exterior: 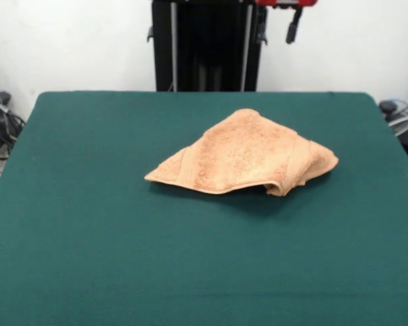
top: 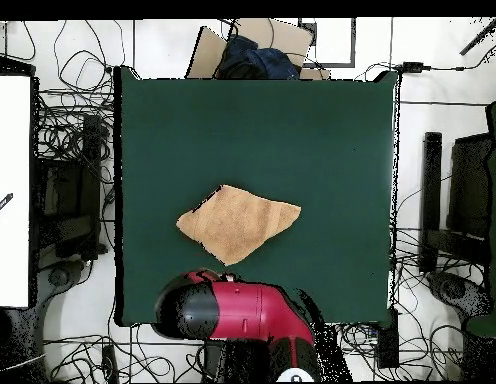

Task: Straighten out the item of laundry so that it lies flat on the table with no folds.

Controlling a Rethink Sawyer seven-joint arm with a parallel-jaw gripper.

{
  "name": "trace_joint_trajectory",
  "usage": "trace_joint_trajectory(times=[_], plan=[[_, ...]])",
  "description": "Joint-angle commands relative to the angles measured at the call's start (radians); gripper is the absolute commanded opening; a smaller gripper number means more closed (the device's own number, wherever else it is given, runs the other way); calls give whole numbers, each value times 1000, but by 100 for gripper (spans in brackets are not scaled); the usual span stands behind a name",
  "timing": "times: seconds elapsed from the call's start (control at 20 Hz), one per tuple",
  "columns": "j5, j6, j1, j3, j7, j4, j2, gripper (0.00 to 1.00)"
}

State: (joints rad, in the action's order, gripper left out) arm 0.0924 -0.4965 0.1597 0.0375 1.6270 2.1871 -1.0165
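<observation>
The towel (exterior: 241, 155) lies folded over in a bumpy triangle near the middle of the table (exterior: 88, 258). Nothing has started yet. The arm (top: 237, 310) is pulled back; I cannot tell if its hand is open. Next, grab a folded corner.

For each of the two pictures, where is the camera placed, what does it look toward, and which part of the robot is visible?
Front view: placed across the dark green cloth-topped table, facing the black pedestal; only a red-black part of the arm shows at the top edge.
Overhead view: placed above, looking straight down; the red and black arm shows at the bottom edge.
Both show the folded peach-tan terry towel on the table.
</observation>
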Motion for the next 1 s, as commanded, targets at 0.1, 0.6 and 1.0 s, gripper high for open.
trace_joint_trajectory(times=[0.1,0.6,1.0], plan=[[-8,122,-13,-40,233,90,64,100],[20,182,-26,16,164,50,102,100],[46,290,-28,58,119,-7,238,100]])
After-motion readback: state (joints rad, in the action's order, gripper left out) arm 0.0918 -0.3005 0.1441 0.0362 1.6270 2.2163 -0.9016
